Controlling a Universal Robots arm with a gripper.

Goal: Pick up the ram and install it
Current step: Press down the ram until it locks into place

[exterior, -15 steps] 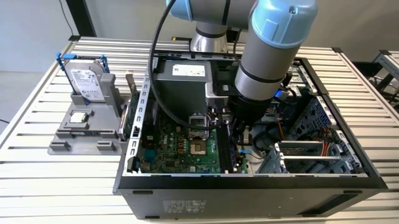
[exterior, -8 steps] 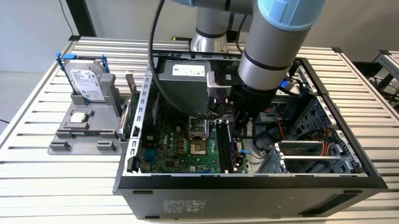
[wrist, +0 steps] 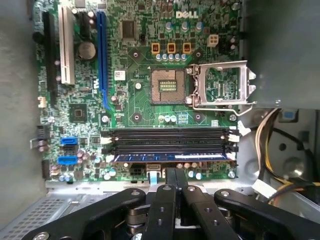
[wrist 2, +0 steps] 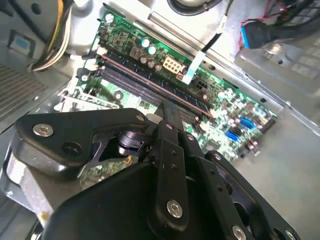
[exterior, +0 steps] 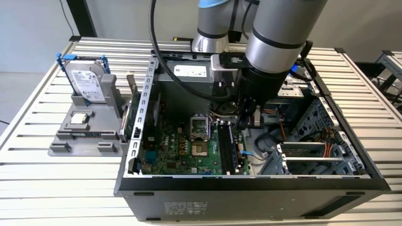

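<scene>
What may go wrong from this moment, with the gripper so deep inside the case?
The ram stands in the slot nearest the gripper; if one end sits high, a push may bend it. The white latches may not lock. The yellow cables lie close and may snag the arm.

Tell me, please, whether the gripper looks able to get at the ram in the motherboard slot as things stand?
Probably yes. In the first wrist view the gripper hangs right at the ram, which lies along the nearest slot of the motherboard, and nothing stands between them.
</scene>
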